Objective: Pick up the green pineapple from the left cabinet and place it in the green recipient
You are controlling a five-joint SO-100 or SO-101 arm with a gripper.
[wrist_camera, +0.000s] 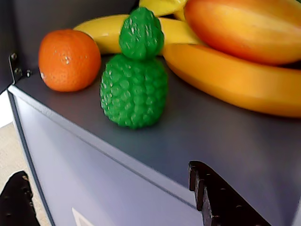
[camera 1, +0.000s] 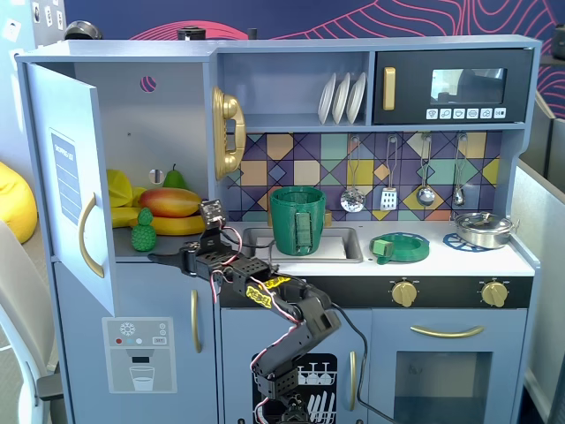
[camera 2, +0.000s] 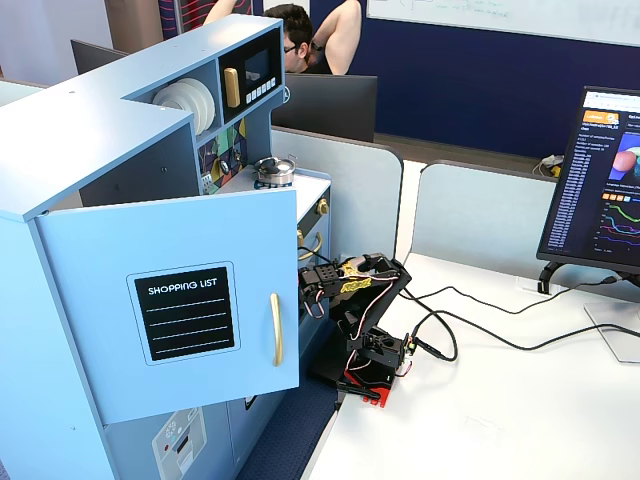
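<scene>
One arm, yours, reaches left in a fixed view toward the left cabinet (camera 1: pixel 150 159), whose door (camera 1: pixel 75 185) hangs open. Gripper (camera 1: pixel 168 259) sits low at the shelf's front edge, just below and right of the green pineapple (camera 1: pixel 143 231); jaw spread is hard to read here. Shelf holds the pineapple upright at the front, with a mango (camera 1: pixel 169 201), bananas (camera 1: pixel 172 224) and a green pear (camera 1: pixel 174 177) behind. Green recipient (camera 1: pixel 297 219) stands in the sink (camera 1: pixel 340 245), contents hidden; flat green dish (camera 1: pixel 402 246) lies right of it.

Wrist view: your two fingers (wrist_camera: pixel 221 197) are set wide apart at the bottom corners, nothing between them. Pineapple (wrist_camera: pixel 135 89) stands untouched near the shelf edge, orange (wrist_camera: pixel 68 60) just left, banana (wrist_camera: pixel 225 80) and mango (wrist_camera: pixel 244 28) to the right.

Another fixed view: arm (camera 2: pixel 365 320) is bent, base on the white table (camera 2: pixel 500 420), forearm stretched behind the open door (camera 2: pixel 170 300). Gripper hidden.
</scene>
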